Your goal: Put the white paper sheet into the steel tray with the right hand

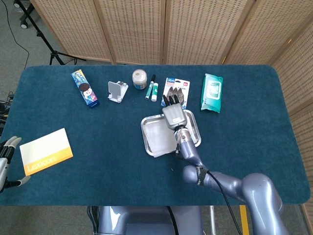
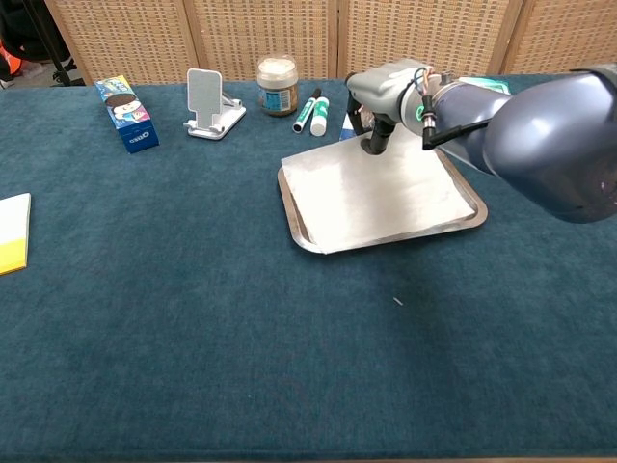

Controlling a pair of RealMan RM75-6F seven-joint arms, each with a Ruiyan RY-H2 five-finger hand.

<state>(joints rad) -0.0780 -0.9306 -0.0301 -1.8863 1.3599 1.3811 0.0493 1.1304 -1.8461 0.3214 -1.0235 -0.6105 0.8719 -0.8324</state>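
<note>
— White paper sheet (image 2: 371,193) is partly down in the steel tray (image 2: 289,214), its far edge still held up, covering most of its floor. One corner of it hangs over the tray's near rim. My right hand (image 2: 378,96) sits at the far edge of the tray, fingers pointing down onto the sheet's far edge.

— So which step are you in?

— The placing, near its end, I'd say. The paper is partly in; what's left is lowering the far edge and letting go. My fingertips look pinched on the far edge of the sheet, so I count it as held.

— And the next move?

— Lower the far edge into the tray, part the fingers without dragging the paper, then lift straight up and away. A sideways pull could slide the sheet further over that near rim.

— What do the two cameras give you?

— The chest view shows the fingers meeting the paper and the sheet sloping up to them at its far edge. The head view hides that contact under the back of my hand (image 1: 173,115), but it shows the overhanging corner from above, and my left hand (image 1: 7,155), open and idle at the table's edge just beside a yellow and white booklet (image 1: 45,151).
</note>
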